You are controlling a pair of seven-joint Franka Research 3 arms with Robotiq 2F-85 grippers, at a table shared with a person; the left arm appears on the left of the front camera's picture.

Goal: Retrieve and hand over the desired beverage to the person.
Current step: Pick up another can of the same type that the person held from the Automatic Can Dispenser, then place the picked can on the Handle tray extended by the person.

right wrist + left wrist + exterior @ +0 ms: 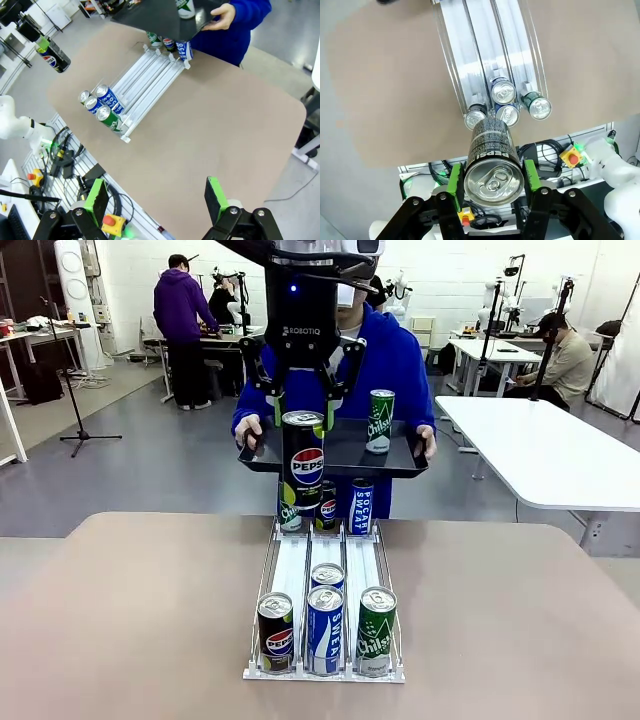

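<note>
While the left pincer [302, 405] grips a Pepsi can [302, 462], the right pincer [156, 197] gapes wide

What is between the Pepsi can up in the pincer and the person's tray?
Nothing: in the front view the Pepsi can held by the left pincer hangs directly before the black tray's near edge, with no object between.

Black Pepsi can [303, 468] with red, white and blue roundel; green Chilsung can [379, 421] on black tray [400, 461]; royal-blue hoodie on person [398, 365]; tan desk [130, 620]; green-padded fingers [454, 180].
</note>
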